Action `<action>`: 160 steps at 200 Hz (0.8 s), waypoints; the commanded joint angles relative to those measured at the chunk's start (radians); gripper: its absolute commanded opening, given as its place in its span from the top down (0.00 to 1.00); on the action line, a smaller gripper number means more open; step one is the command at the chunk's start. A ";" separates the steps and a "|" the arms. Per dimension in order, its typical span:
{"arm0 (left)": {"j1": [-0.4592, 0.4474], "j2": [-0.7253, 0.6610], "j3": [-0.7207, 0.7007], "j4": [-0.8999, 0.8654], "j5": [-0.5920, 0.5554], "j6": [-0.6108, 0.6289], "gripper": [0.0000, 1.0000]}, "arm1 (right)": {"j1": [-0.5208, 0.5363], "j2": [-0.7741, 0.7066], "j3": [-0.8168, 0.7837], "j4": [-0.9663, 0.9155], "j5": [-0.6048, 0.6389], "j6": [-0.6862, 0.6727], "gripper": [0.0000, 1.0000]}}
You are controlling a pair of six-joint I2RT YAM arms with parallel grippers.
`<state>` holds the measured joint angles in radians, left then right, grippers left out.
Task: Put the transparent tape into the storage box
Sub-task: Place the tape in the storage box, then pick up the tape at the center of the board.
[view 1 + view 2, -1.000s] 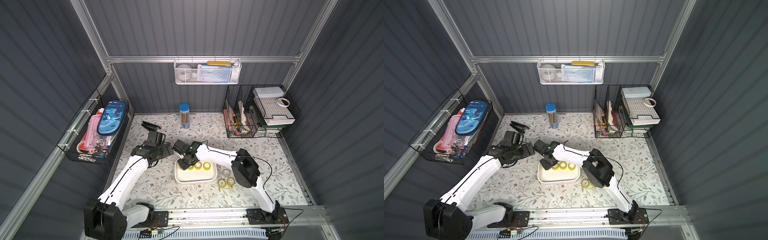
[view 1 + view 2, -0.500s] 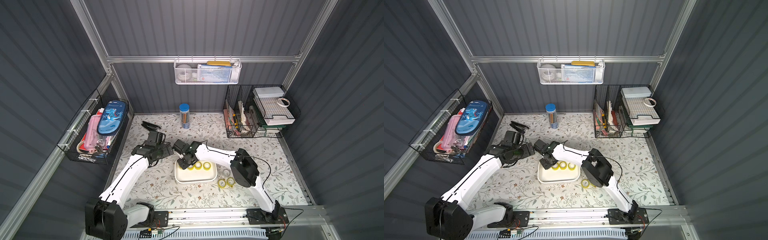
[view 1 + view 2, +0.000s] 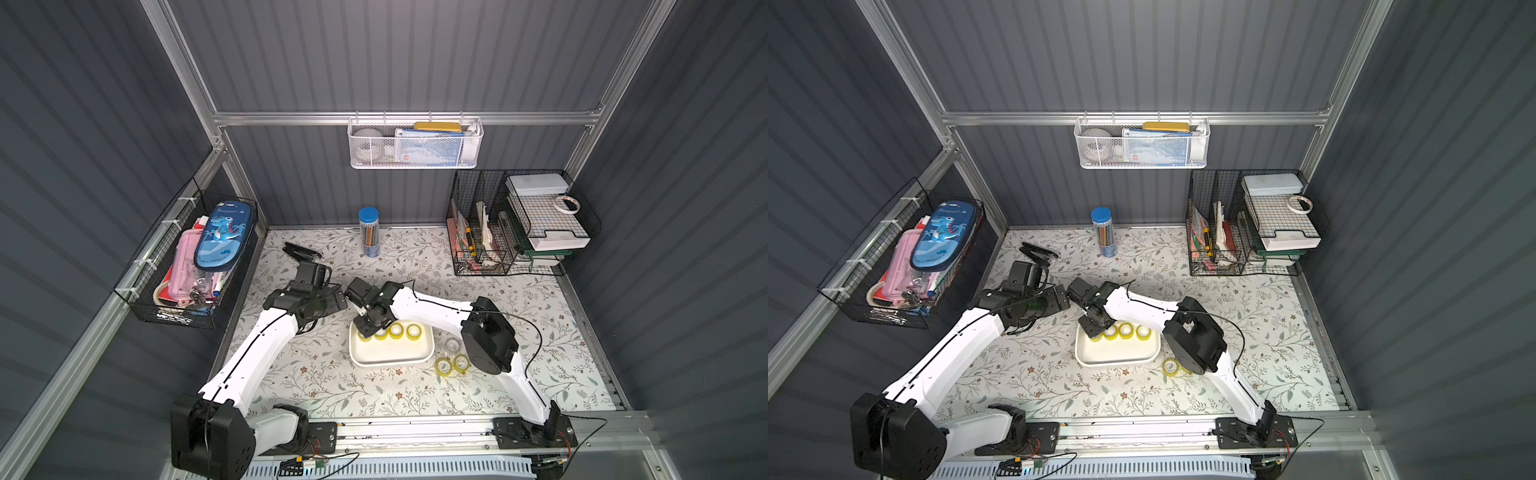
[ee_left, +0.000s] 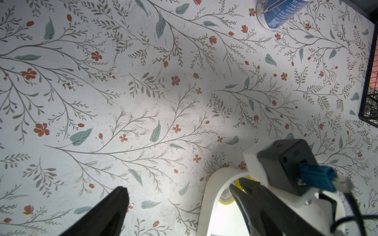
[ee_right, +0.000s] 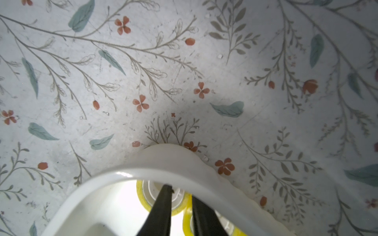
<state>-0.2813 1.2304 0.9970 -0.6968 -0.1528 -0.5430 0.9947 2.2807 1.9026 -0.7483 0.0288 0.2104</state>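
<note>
The storage box [image 3: 390, 360] [image 3: 1118, 360] is a shallow white tray on the floral mat. Several yellow-edged rolls of transparent tape [image 3: 395, 330] [image 3: 1126, 330] stand in a row along its far wall. Three more rolls [image 3: 444, 366] lie on the mat to its right. My right gripper [image 3: 365, 328] [image 3: 1091, 328] [image 5: 182, 204] reaches into the box's far left corner. Its jaws stand slightly apart, astride the wall of the end roll [image 5: 143, 196], which rests in the box. My left gripper [image 3: 336, 300] [image 4: 176, 187] hangs wide open and empty beside that corner.
A blue-capped pencil tube [image 3: 368, 232] and a black stapler [image 3: 301, 251] stand at the back of the mat. Black wire racks [image 3: 511, 232] fill the back right. A white mesh basket [image 3: 415, 145] hangs on the rear wall, and a wire basket of pencil cases [image 3: 191, 266] on the left wall.
Both arms stay almost where they were. The right gripper's jaws have parted a little round the end roll in the box.
</note>
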 commanded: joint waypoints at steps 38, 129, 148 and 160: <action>-0.007 -0.043 0.045 0.008 0.024 0.049 0.01 | 0.007 -0.014 0.063 -0.040 0.045 -0.012 0.77; -0.110 -0.061 0.182 0.045 0.115 0.267 0.01 | -0.287 -0.395 -0.248 -0.132 0.006 0.166 0.77; -0.231 0.033 0.254 0.046 0.106 0.321 0.01 | -0.373 -0.507 -0.386 -0.121 -0.011 0.211 0.78; -0.295 0.109 0.301 0.063 0.126 0.349 0.01 | -0.431 -0.572 -0.466 -0.114 -0.027 0.231 0.78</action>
<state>-0.4763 1.2289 1.2228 -0.6609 -0.0727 -0.2996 0.6338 1.7985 1.5730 -0.8242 0.0402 0.3592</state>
